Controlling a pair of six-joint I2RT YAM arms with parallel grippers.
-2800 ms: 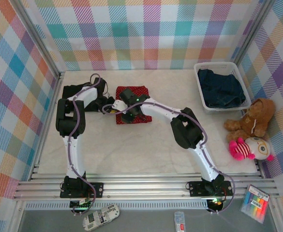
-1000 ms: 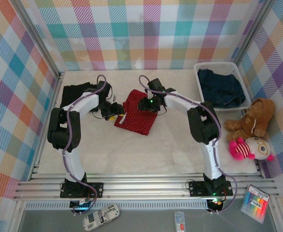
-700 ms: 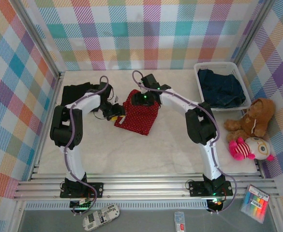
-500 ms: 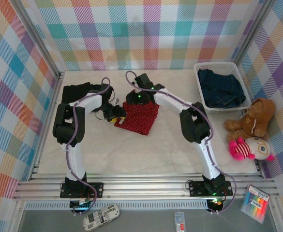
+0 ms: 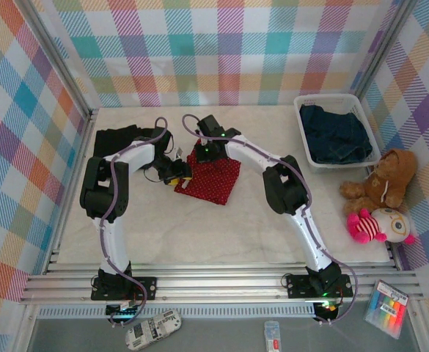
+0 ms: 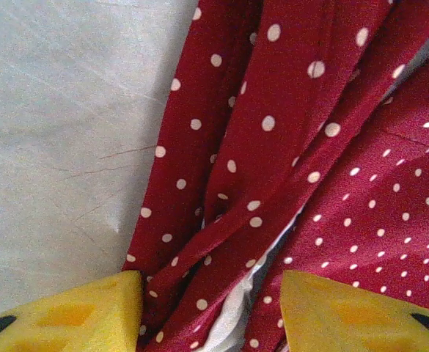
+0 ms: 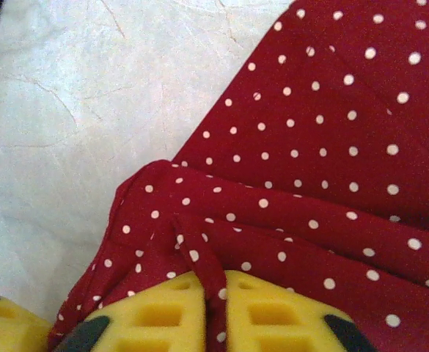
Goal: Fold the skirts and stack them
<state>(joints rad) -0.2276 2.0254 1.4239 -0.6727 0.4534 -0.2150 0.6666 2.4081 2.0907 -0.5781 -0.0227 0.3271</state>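
The near table lies bare; basket right and black skirt left obstruct.

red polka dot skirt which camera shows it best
Top external: almost the whole red dotted skirt shows, lying on the table. Left wrist gives close-up folds between the fingers of the open left gripper; right wrist, a bunched edge pinched in the shut right gripper.

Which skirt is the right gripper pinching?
The red white-dotted skirt, pinched in the right gripper; the black skirt and the denim in the basket lie apart.
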